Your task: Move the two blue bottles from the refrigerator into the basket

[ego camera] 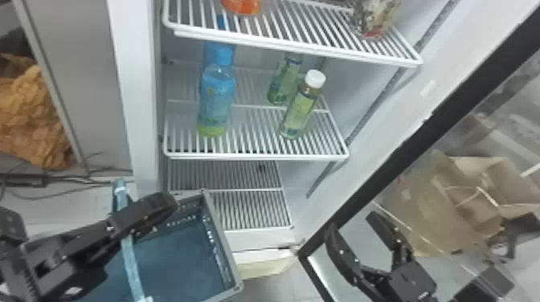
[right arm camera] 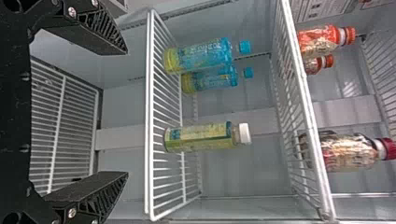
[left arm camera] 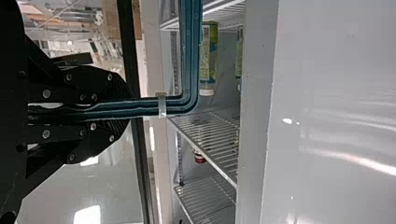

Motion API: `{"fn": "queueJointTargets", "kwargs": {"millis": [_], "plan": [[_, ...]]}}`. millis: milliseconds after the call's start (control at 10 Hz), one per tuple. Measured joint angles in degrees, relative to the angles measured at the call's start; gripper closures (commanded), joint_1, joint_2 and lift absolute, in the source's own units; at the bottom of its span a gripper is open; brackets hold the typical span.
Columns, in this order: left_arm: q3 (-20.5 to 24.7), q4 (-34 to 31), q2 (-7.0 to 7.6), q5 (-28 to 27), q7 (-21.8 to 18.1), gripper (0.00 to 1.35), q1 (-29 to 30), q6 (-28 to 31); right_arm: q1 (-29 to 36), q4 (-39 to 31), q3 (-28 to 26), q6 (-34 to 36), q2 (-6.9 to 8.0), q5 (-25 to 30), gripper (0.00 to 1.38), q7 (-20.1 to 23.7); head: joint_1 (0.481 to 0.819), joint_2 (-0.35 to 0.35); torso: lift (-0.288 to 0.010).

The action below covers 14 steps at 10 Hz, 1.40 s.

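My left gripper (ego camera: 140,215) is at the lower left, shut on the handle (ego camera: 130,261) of the blue basket (ego camera: 181,261); the left wrist view shows my left gripper (left arm camera: 126,107) with the basket handle (left arm camera: 189,60) between its fingers. At the lower right, in front of the refrigerator, my right gripper (ego camera: 353,229) stands open and holds nothing. In the right wrist view my right gripper (right arm camera: 127,112) has its fingers wide apart. Two blue bottles, the front one (ego camera: 217,96) and the rear one (right arm camera: 210,80), stand upright, one behind the other, at the middle shelf's left side.
Green bottles with white caps (ego camera: 301,108) stand at the right of the middle shelf (ego camera: 257,156). The upper shelf (ego camera: 297,46) carries orange and dark-red-capped bottles. The open glass door's black frame (ego camera: 385,156) slants along the right side. A lower rack (ego camera: 249,209) is behind the basket.
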Motion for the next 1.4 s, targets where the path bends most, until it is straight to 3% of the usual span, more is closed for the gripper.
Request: {"fn": "queueJointTargets", "kwargs": {"millis": [800, 1400], "plan": [[-0.1, 0.0, -0.10, -0.1, 0.0, 1.20, -0.2, 0.0, -2.9, -0.3, -0.6, 1.5, 0.08, 1.6, 0.13, 1.7, 0.695, -0.350, -0.220], [-0.2, 0.0, -0.01, -0.1, 0.0, 1.20, -0.4, 0.0, -11.4, 1.0, 4.0, 6.7, -2.85, 4.2, 0.13, 3.7, 0.695, -0.350, -0.220]]}}
